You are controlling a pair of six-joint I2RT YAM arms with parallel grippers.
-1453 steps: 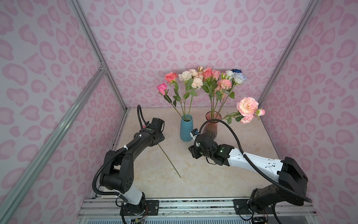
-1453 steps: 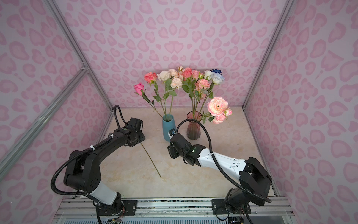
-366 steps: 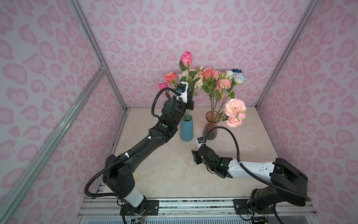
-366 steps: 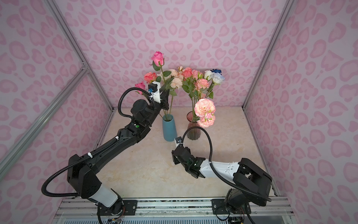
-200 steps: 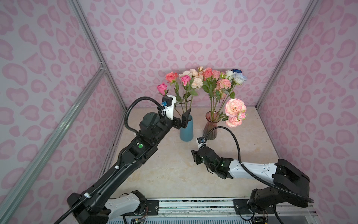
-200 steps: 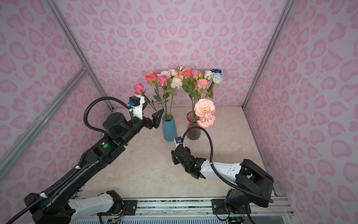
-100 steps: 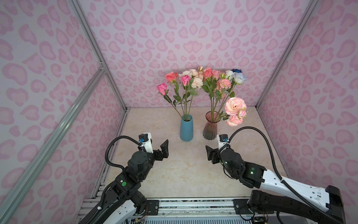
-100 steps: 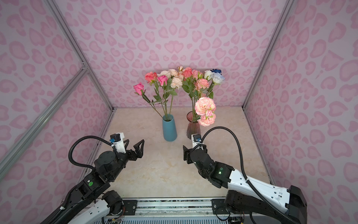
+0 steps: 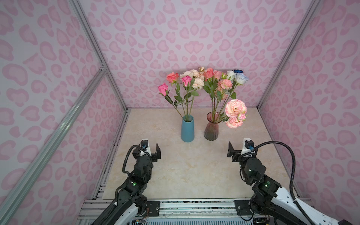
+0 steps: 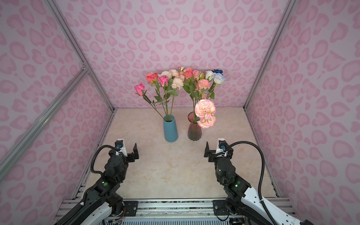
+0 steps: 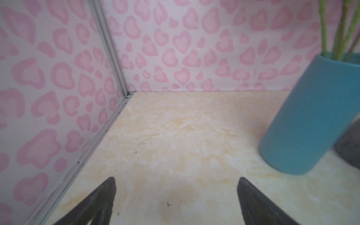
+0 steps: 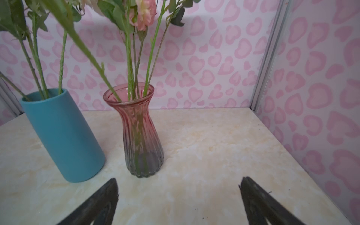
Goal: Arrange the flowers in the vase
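The flowers stand in two vases at the back of the table. Pink, coral and cream roses point(image 9: 176, 78) point(image 10: 155, 78) fill the blue vase point(image 9: 187, 129) point(image 10: 170, 129) point(image 11: 311, 116) point(image 12: 62, 136). More blooms, some pale and dark blue, rise from the pink glass vase point(image 9: 211, 128) point(image 10: 194, 129) point(image 12: 140, 132), and a big pink peony point(image 9: 235, 108) point(image 10: 205, 109) droops over its rim. My left gripper point(image 9: 151, 150) point(image 10: 127, 151) point(image 11: 176, 181) and right gripper point(image 9: 238, 151) point(image 10: 218, 151) point(image 12: 179, 181) hover open and empty in front of the vases.
Pink heart-patterned walls with metal corner posts point(image 9: 97, 60) point(image 12: 272, 58) close the cell on three sides. The marble tabletop point(image 9: 194, 167) point(image 10: 171, 169) lies between the grippers and the vases. A metal rail point(image 9: 194, 206) runs along the front edge.
Both arms have drawn back from the vases to the front of the table, the left from beside the blue vase. The right gripper's jaws have opened wide.
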